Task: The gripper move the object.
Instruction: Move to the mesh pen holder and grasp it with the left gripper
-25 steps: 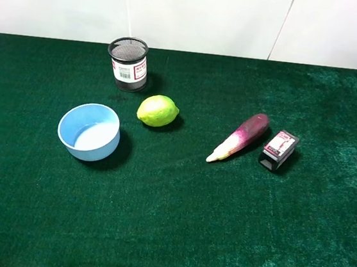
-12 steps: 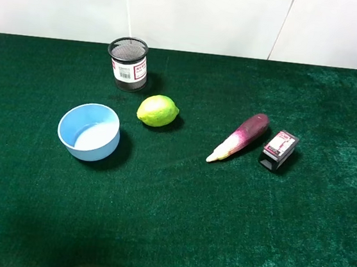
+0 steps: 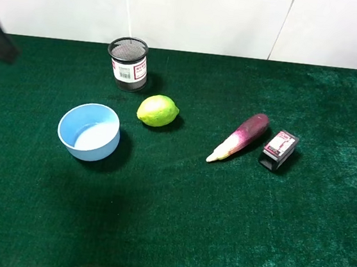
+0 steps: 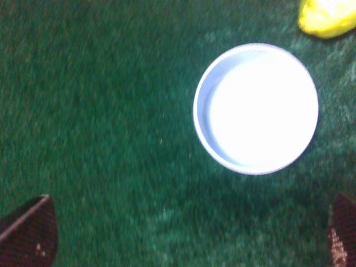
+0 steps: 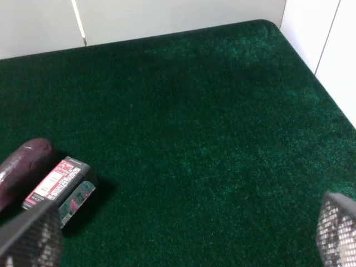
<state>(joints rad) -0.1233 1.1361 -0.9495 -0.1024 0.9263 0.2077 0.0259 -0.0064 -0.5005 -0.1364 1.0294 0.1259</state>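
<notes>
**A:** How far along are we?

**B:** At the very start, we judge. The mesh cup [image 3: 127, 63] stands upright and untouched on the green counter [image 3: 174, 223]. It sits past the blue bowl [image 4: 256, 108] from the left gripper [image 4: 184, 233] and outside that wrist view. That gripper hangs above the counter, fingers spread wide and empty, with the bowl just ahead of it and the lime [image 4: 328, 16] further on.

**A:** And the other arm?

**B:** The right gripper [image 5: 182, 233] is likewise spread apart and holds nothing. The black box [image 5: 58, 189] and the eggplant [image 5: 22, 164] lie close off one side of it. The reach, the grasp and the move all lie ahead of us.

**A:** The setting?

**B:** We see a deep-green velvety cloth covering the counter, its nap catching light in patches. A plain white panelled wall [image 3: 211, 15] stands behind it.
</notes>
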